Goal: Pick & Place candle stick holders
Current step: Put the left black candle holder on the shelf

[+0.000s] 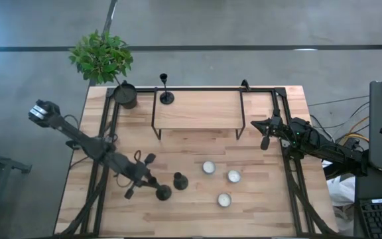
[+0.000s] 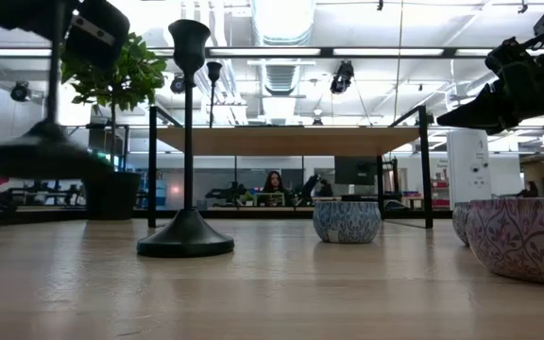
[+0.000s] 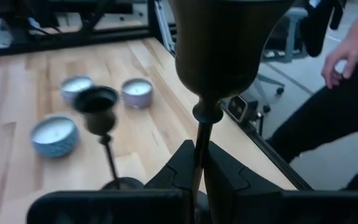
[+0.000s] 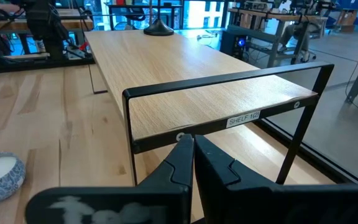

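Note:
My left gripper [image 1: 156, 187] is shut on one black candlestick [image 1: 163, 192] at the table's near left. In the low view its base [image 2: 41, 156] hangs above the tabletop. A second black candlestick [image 1: 180, 180] stands on its base just beside it, and shows in the low view [image 2: 187, 142] and the left wrist view [image 3: 98, 106]. A third [image 1: 166, 96] stands on the low shelf [image 1: 197, 109]. Three tealight cups [image 1: 208, 167], [image 1: 233, 176], [image 1: 224, 199] sit on the table right of centre. My right gripper [image 1: 265, 139] is shut and empty by the shelf's right end. My left gripper pinches the candlestick's thin stem [image 3: 197, 155] between its two fingers, below the cup top [image 3: 222, 37]. The fingers come from the table's left and lie across the stem. The candlestick stands upright in the hold, its base [image 2: 41, 156] lifted clear of the table.
A dark plant pot [image 1: 126, 95] with a green plant stands at the far left corner beside the shelf. Black frame rails [image 1: 290, 166] run along the table's sides. A person's hand [image 3: 344, 53] shows beyond the table edge.

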Robot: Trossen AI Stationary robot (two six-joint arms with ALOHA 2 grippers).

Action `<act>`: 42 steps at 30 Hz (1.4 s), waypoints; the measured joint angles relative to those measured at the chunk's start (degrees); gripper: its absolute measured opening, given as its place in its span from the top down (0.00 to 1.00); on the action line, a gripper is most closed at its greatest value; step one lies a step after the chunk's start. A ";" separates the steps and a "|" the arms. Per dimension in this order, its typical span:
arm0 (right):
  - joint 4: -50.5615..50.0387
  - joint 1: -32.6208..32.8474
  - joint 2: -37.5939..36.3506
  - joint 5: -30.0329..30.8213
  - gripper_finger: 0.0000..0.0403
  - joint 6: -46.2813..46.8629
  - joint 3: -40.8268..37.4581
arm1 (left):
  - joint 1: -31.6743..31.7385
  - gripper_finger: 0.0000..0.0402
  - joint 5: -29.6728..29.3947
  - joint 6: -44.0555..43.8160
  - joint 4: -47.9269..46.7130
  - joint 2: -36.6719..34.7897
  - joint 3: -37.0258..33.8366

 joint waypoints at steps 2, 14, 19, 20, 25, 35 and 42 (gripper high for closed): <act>-0.02 0.02 0.00 0.00 0.98 -0.02 0.00 | 0.79 0.95 0.00 -0.10 -0.85 -2.10 0.00; 0.00 0.01 0.00 0.00 0.98 0.00 -0.02 | 4.17 0.95 0.02 -1.70 -17.89 -8.23 8.74; -0.01 0.02 0.00 -0.01 0.98 -0.01 -0.01 | 5.52 0.95 -0.16 -0.59 -25.13 -7.94 14.50; 0.00 0.02 0.00 0.00 0.98 -0.02 -0.02 | 5.82 0.95 -0.63 -0.57 -26.79 -7.90 15.38; 0.00 0.01 0.00 0.00 0.98 -0.02 0.00 | 8.14 0.95 -2.72 0.12 -32.12 -7.92 19.03; 0.00 0.02 0.00 0.00 0.98 -0.02 0.00 | 14.94 0.95 -3.52 0.15 -32.55 -7.90 21.97; -0.01 0.00 0.00 0.00 0.98 -0.02 0.00 | 21.91 0.95 -3.56 1.44 -34.76 -7.61 26.12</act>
